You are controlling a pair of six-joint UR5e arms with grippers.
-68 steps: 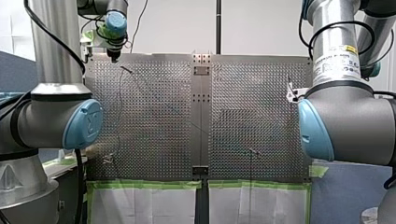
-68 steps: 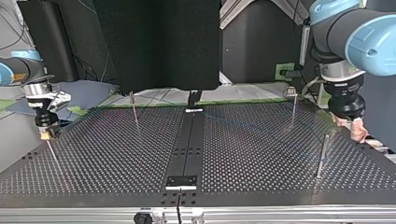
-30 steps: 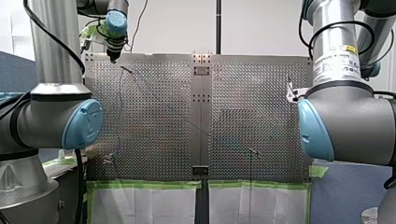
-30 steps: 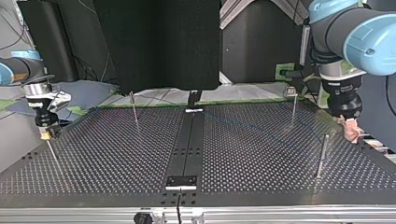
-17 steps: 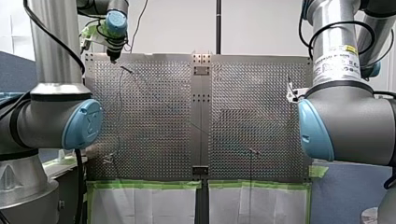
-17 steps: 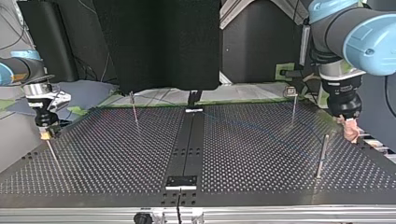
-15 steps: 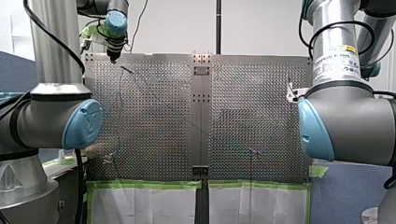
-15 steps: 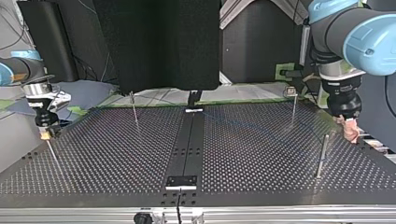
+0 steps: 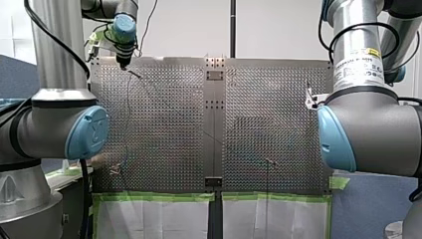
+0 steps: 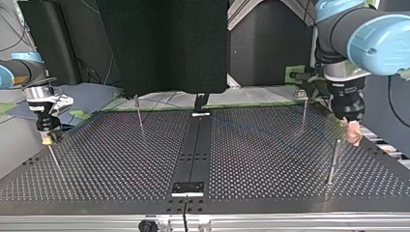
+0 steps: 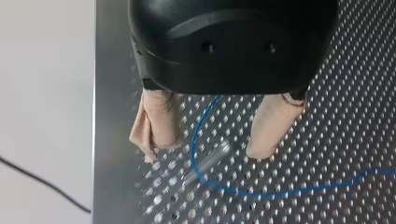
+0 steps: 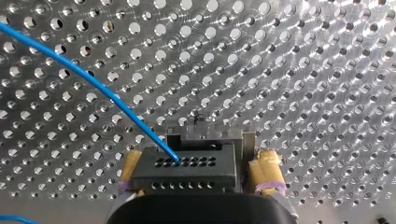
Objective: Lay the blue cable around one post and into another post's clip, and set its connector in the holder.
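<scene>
**Cable bent at the post, connector pinched at the holder**

My left end effector (image 11: 204, 153) hangs low over the perforated tabletop (image 11: 355, 116), at the far left corner in the front view. Its two beige-wrapped fingers (image 11: 156, 116) are spread wide and grip nothing. The blue cable (image 11: 280, 193) comes out from under the black body and runs down through the gap without touching either finger. It bends at a thin metal post (image 11: 210, 161) that stands between the fingertips, then trails off across the holes past one finger. The post is blurred, so I cannot tell whether the cable touches it or only curves close by. In the top view this end effector is at the right, with its pale tips near the top of an upright post.

My right end effector (image 12: 198, 163) is pinching the connector (image 12: 201, 173), a black block with two rows of small holes. The yellow pads (image 12: 267, 170) press against its two ends. The cable leaves the block's upper face and arcs away over the tabletop. The grey holder (image 12: 205, 133) stands just ahead of the connector, with its walls around the block's far side. I cannot tell how deep the connector sits in it. In the top view this end effector is low at the tabletop's left edge, well apart from my left one. In the front view my own arm hides most of it.
</scene>
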